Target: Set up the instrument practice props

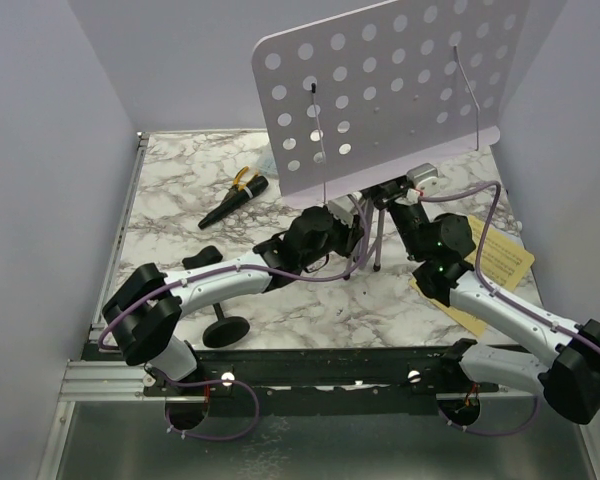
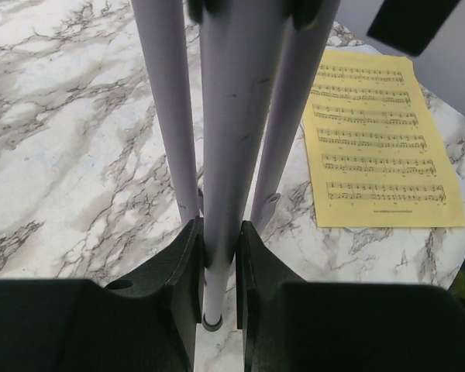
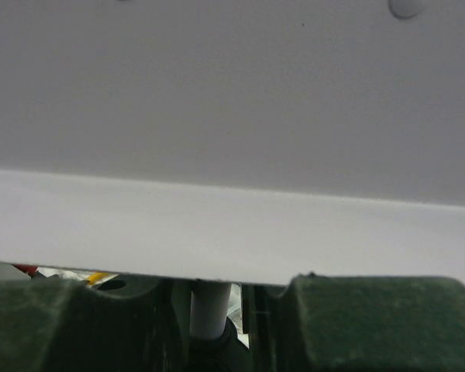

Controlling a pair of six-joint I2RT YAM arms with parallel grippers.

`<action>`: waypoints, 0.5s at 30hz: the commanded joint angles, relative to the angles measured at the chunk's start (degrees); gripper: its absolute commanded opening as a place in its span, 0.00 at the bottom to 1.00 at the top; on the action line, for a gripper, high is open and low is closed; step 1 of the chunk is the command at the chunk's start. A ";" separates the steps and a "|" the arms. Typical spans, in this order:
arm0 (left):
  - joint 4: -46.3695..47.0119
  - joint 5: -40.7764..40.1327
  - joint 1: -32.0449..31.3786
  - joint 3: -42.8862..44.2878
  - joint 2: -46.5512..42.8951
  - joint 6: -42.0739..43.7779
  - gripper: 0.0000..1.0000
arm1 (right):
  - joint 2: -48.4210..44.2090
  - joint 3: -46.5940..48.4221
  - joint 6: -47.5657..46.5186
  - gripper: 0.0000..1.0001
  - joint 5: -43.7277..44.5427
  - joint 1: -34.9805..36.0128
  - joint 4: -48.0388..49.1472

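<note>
Marble table (image 1: 180,190) — plain, seemingly lilac walls (image 1: 40,150).

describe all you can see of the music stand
Lilac music stand: a flat metal-looking desk punched with round holes, a bottom lip, two wire page holders. It is upright above the marble table, thin tripod legs nearly folded. The left end effector clamps its centre tube; the right end effector grips the post under the lip.

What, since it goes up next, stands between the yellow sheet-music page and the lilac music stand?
The right arm crosses over the yellow sheet-music page's near corner, right gripper clamped on the lilac music stand's pole.
</note>
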 commanded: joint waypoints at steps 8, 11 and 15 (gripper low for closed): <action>-21.52 -23.33 -0.63 -0.73 6.20 -11.14 0.08 | -8.06 -1.74 -4.33 0.00 6.40 -1.07 24.23; -21.16 -29.98 -0.89 -0.13 6.85 -12.18 0.15 | -7.98 -1.25 -5.08 0.00 6.15 -1.06 23.33; -21.17 -36.94 -1.01 -0.30 6.72 -14.15 0.31 | -7.91 -0.01 -5.31 0.00 5.91 -0.98 22.03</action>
